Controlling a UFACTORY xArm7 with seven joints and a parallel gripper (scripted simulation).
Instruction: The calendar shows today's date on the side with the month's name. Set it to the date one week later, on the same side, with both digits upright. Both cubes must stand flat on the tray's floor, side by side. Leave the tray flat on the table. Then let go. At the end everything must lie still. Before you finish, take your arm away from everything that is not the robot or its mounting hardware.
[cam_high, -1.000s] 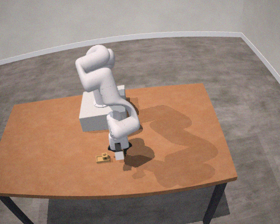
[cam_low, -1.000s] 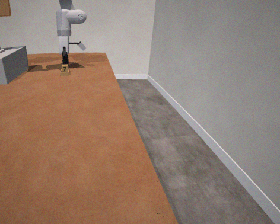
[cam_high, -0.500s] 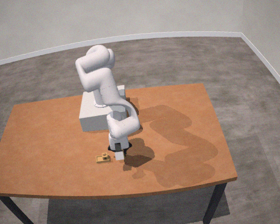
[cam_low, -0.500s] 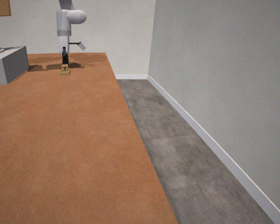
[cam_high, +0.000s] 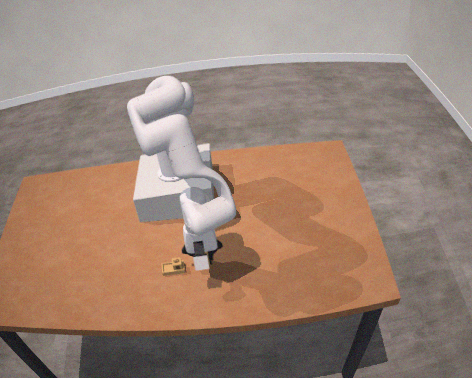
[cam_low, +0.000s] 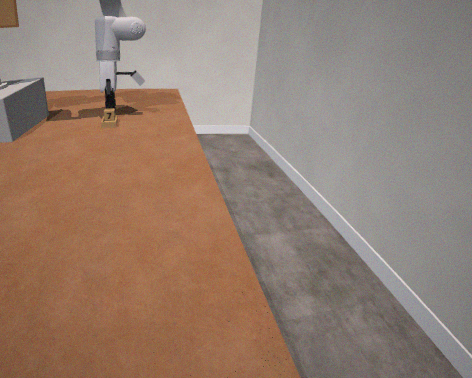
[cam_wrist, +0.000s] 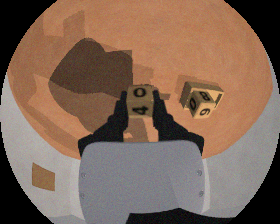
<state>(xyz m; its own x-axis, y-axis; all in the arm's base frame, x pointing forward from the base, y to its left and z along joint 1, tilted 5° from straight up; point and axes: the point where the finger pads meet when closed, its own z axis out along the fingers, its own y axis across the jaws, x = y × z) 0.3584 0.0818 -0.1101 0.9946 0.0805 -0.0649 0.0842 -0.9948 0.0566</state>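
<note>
My gripper (cam_wrist: 140, 98) (cam_low: 110, 105) is shut on a wooden cube (cam_wrist: 140, 102), held between both fingertips. In the wrist view the held cube shows a 0 and a 4, both turned sideways. It hangs to one side of the tray (cam_wrist: 185, 95) (cam_high: 172, 273) (cam_low: 109, 124), apart from it. In the top view the white camera box hides the fingertips. A second cube (cam_wrist: 201, 105) (cam_high: 177, 263) (cam_low: 109, 115) stands in the tray, toward its right end in the top view; it shows a 7 to the exterior view. The month's name cannot be made out.
The tray stands on the wooden table (cam_high: 100, 300) (cam_low: 125, 225). The arm's pale base block (cam_high: 172, 205) (cam_low: 25, 110) stands behind the gripper in the top view. Dark arm shadows fall on the table beside the gripper.
</note>
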